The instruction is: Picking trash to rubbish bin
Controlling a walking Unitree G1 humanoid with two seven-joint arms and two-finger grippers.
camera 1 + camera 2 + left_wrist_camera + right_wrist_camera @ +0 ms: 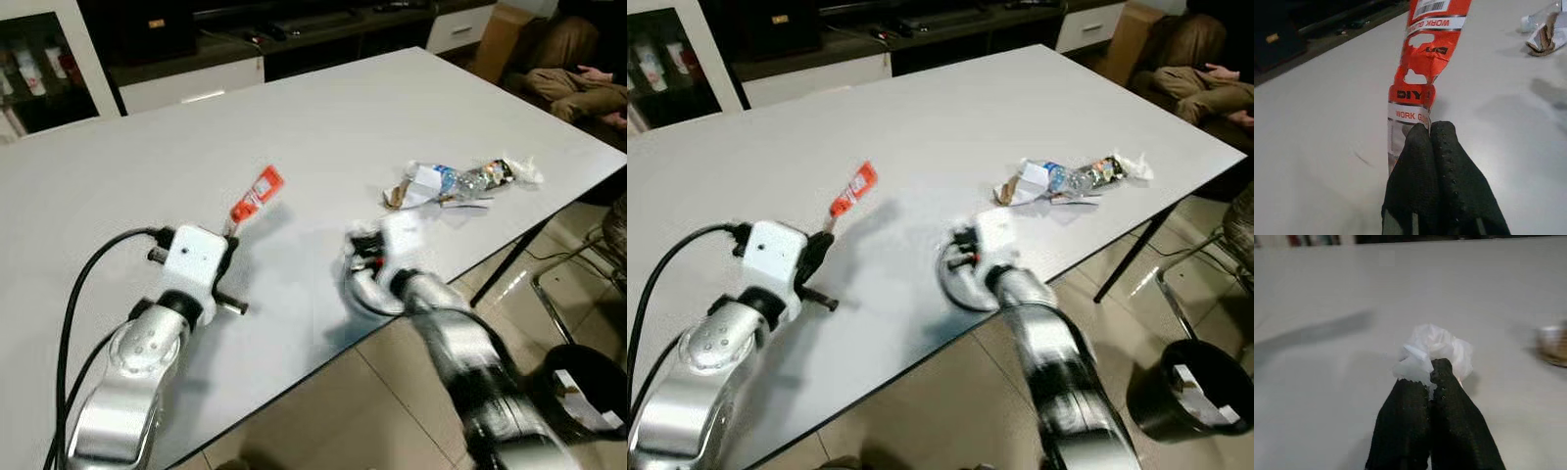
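Your left gripper (1429,128) pinches the orange wrapper (1426,63) and your right gripper (1431,369) a crumpled white tissue (1434,350), both over the table (323,117). With both pieces grasped, you now need to carry them to the rubbish bin (1187,392) on the floor off the table's right corner; more trash (460,182) waits near that edge.

We have both silver arms out over the table. Our left gripper (1429,128) has its fingers pressed together on a red wrapper (1426,63); our right gripper (1431,377) pinches crumpled white tissue (1432,351).

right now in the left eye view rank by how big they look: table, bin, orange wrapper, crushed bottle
1. table
2. bin, partly cut off at the frame edge
3. crushed bottle
4. orange wrapper, close to the bottle in size
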